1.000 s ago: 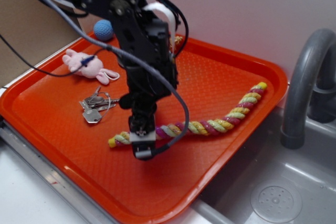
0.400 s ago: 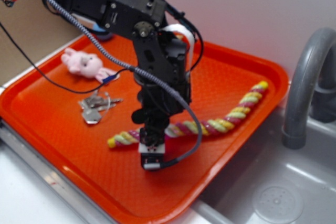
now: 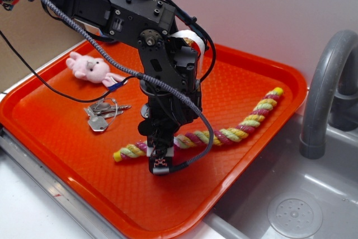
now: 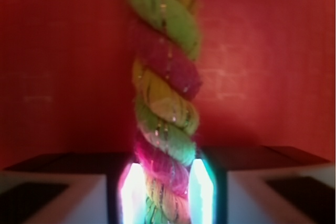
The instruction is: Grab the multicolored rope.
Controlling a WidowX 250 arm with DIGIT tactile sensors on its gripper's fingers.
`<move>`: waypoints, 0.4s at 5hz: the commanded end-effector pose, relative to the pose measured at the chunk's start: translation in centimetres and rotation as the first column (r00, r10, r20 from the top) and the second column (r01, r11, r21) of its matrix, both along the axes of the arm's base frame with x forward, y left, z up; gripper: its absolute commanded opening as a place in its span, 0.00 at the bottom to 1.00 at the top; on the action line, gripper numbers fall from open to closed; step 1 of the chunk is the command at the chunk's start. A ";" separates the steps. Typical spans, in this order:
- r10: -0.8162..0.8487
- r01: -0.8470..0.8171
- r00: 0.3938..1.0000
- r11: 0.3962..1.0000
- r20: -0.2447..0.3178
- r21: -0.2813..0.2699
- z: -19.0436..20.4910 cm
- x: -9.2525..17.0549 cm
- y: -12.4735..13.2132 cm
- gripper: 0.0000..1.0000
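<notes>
- The hand (image 4: 167,192) was down on the tray, its two fingers (image 4: 131,195) pressed in against the multicolored rope (image 4: 165,108) from either side, pinching it with the cord filling the gap between them.
- In the exterior view the hand (image 3: 159,158) gripped the rope (image 3: 240,127) near its left yellow end, so only a short stub stuck out beyond the fingers and the long remainder trailed off toward the faucet (image 3: 324,93).
- Judging from that, an off-centre hold could have gone wrong on lifting: the long free length would hang and drag across the orange tray (image 3: 67,160), and its weight might have pulled the soft cord out of the fingers.
- The cord looked squashy, so the fingers might also have closed on the outer strands only and let it roll or slip.
- The rope was a thick twisted cord of yellow, magenta-pink and pale green strands, lying flat in a shallow curve across the tray, its far yellow tip near the tray edge closest to the faucet.
- A bunch of keys (image 3: 100,116) and a pink plush toy (image 3: 89,68) lay farther from the faucet than the hand, apart from the rope and unlikely to snag.
</notes>
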State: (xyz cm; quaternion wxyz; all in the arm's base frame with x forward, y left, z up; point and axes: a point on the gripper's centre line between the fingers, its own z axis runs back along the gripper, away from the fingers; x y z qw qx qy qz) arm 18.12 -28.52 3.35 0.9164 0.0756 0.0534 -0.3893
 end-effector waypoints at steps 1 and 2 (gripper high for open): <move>0.289 -0.279 0.954 0.954 0.083 -0.113 6.8 3.0 4.4 0.00; 0.411 -0.393 0.900 0.909 0.144 -0.137 10.7 3.4 7.3 0.00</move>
